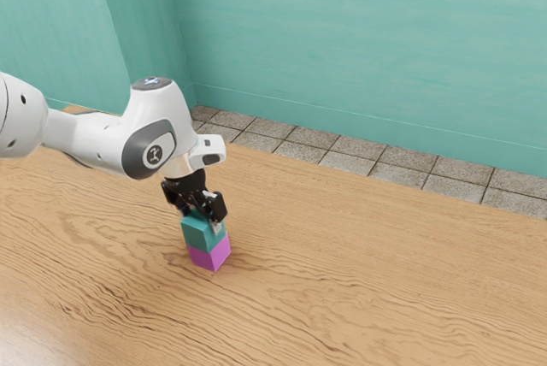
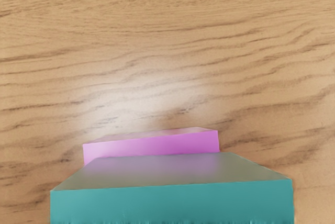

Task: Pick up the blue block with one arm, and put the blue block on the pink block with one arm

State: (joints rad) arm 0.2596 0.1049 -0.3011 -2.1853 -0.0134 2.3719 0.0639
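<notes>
The blue block (image 1: 200,232), teal in colour, rests on top of the pink block (image 1: 211,254) on the wooden table. My gripper (image 1: 200,212) comes down on it from above, with a black finger on each side of the block's top, shut on it. In the wrist view the blue block (image 2: 172,192) lies close under my hand, and an edge of the pink block (image 2: 152,144) shows past it, slightly offset.
The wooden table (image 1: 359,280) stretches wide around the stack. Beyond its far edge lie a grey tiled floor (image 1: 402,165) and a teal wall (image 1: 359,32).
</notes>
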